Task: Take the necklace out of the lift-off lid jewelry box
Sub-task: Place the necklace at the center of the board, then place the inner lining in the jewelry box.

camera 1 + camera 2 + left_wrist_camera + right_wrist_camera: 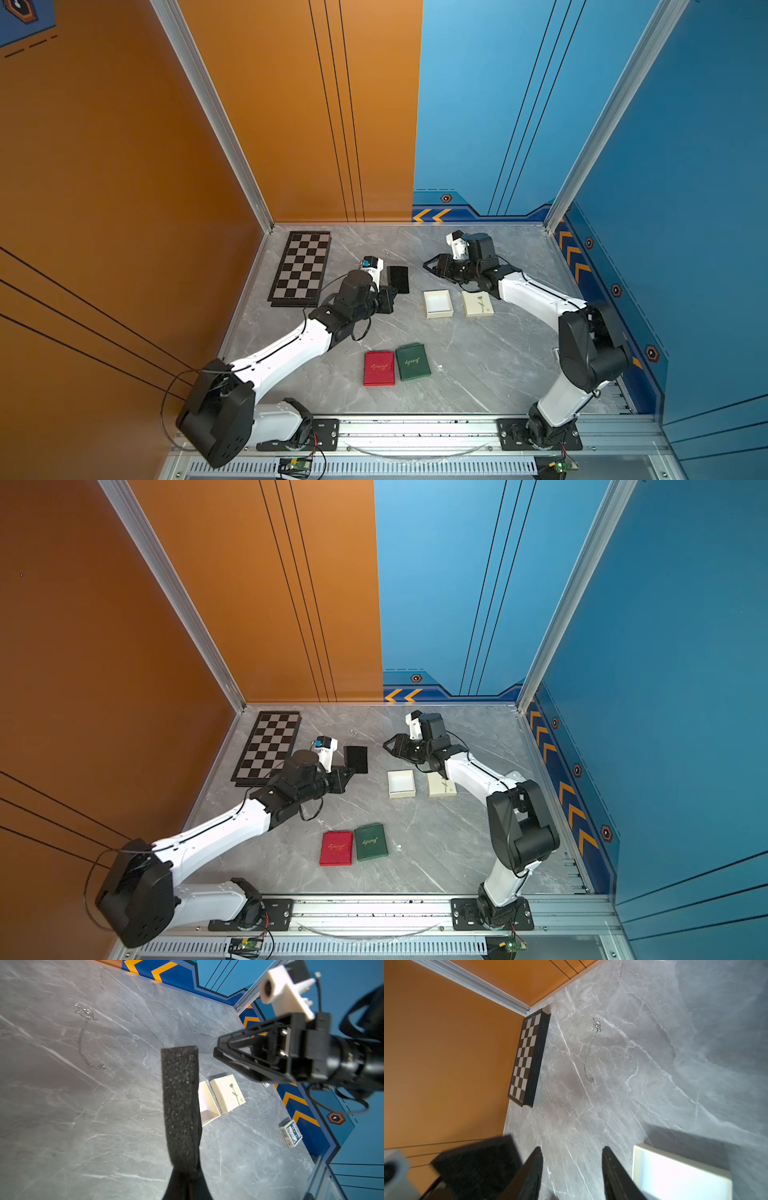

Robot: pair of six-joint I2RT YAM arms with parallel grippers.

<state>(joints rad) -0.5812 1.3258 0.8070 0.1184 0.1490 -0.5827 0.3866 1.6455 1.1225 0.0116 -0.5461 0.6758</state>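
Left wrist view gives the clearest answer about the task: the necklace (80,1043) lies stretched out on the marble table (62,1126). It is outside the box (212,1120) and well apart from it, on the side of the box away from my two bases.

The box stands open, and its white inside looks empty to me. Its lid (478,307) lies flat just beside the box on my right arm's side, with the flower drawing up. I think this is a good place for it, because there it does not cover the opening.

My left gripper (187,1176) is clenched on one edge of a black foam pad (180,1105), so the pad stands out in front of the fingers. I judge that this pad is the cushion of the box. I hold it off to the side of the box opposite the lid, and so it does not cover the chain or the opening.

My right gripper (572,1167) hangs just beyond the far side of the box and points toward the necklace. Its jaws stand apart and nothing is between them, so this arm carries nothing.

From how things lie, I judge the main part of the task as done. Only the pad in my left jaws has no resting place yet.
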